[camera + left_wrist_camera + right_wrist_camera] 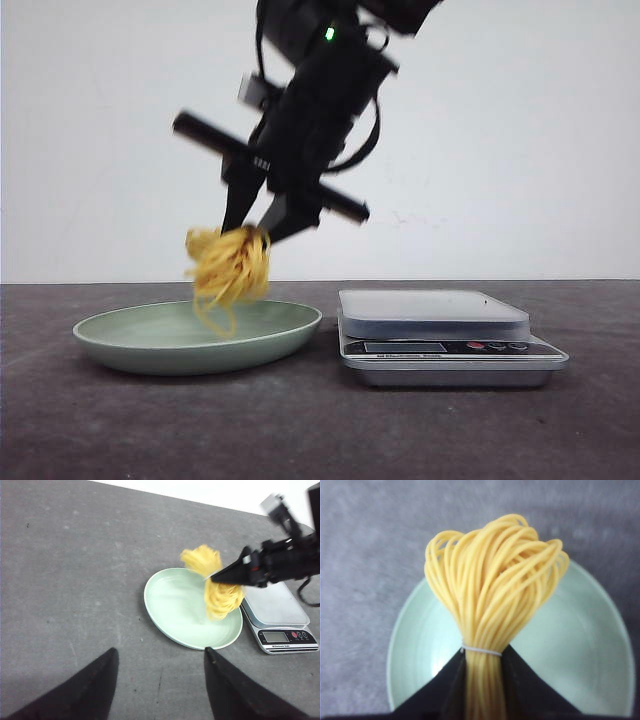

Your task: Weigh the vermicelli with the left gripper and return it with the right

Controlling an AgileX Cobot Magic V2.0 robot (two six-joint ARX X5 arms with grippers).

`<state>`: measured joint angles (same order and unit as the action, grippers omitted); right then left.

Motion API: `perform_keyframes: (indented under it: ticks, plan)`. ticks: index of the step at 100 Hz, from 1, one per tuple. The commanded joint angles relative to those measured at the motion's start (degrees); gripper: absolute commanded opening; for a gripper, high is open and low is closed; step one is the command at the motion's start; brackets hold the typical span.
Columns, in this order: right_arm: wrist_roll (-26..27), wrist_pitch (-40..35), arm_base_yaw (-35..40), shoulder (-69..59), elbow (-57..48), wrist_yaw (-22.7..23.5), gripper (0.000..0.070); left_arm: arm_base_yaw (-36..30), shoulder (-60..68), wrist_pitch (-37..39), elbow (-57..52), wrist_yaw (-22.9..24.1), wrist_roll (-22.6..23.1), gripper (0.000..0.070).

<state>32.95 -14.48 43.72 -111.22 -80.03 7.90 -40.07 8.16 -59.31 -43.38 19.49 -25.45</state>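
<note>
My right gripper [250, 232] hangs from above and is shut on the vermicelli [230, 265], a yellow noodle bundle tied with a white band. It holds the bundle just above the pale green plate [120, 345], with loose strands hanging down toward the plate. The right wrist view shows the vermicelli [490, 595] pinched between both fingers over the plate [415, 645]. My left gripper [160, 650] is open and empty, high above the grey table in front of the plate [170, 605]. It looks at the right gripper [212, 576] and the vermicelli [217, 587]. It is out of the front view.
A silver kitchen scale [435, 310] with nothing on its platform stands right next to the plate, on its right; it also shows in the left wrist view [277, 602]. The dark grey table [300, 430] runs to a white wall behind.
</note>
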Motion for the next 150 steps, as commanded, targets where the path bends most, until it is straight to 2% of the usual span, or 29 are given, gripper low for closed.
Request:
perform_keyframes:
  ticks: [1,25,28,32,42,47,61,72,101,115,127,139,150]
  plan:
    - [2.89,1.18,0.92,-1.88,-1.36,0.02,0.0000,-0.28,-0.11,0.59,-0.44,0.04,0.52,0.0307]
    - [3.50,2.25,2.05,-4.57,-1.36,-0.42,0.0000,-0.28,-0.11,0.55,-0.44,0.13,0.52,0.0307]
    - [3.52,2.58,2.27,-4.57,-1.36,-0.44,0.0019,-0.28,-0.11,0.55,-0.44,0.13,0.52,0.0307]
    - [3.52,3.23,2.40,-4.57,-1.36,-0.39,0.0091,-0.28,-0.11,0.57,-0.44,0.13,0.52,0.0307]
    - [3.58,4.83,2.45,-4.52,-1.38,-0.35,0.0369,-0.28,-0.11,0.57,-0.44,0.11,0.52,0.0307]
    - [3.56,5.05,2.45,-4.37,-1.42,-0.42,0.0436,-0.28,-0.11,0.52,-0.44,0.11,0.55,0.0307]
    - [2.73,5.09,2.36,-2.93,-1.42,-2.60,0.0436,-0.28,-0.11,0.31,-0.44,0.09,0.55,0.0307]
    - [-0.50,4.07,1.84,0.79,-1.42,-5.31,0.0436,-0.28,-0.11,0.39,-0.44,0.11,0.55,0.0307]
    - [-17.05,-4.50,0.50,22.82,-1.42,-17.07,0.0435,-0.28,-0.11,2.45,-0.44,0.13,0.57,0.0307]
    - [-21.70,-8.85,0.52,36.30,-1.42,-21.44,0.0435,-0.28,-0.11,4.02,-0.44,0.13,0.57,0.0307]
    - [-25.92,-14.71,1.01,47.30,-1.42,-25.33,0.0435,-0.28,-0.11,4.96,-0.44,0.11,0.55,0.0307]
    - [-29.35,-23.65,2.05,56.92,-1.42,-32.28,0.0435,-0.28,-0.11,5.11,-0.44,0.13,0.50,0.0307]
    - [-29.03,-33.99,2.91,64.19,-1.40,-39.65,0.0435,-0.28,-0.11,5.31,-0.44,0.13,0.11,0.0307]
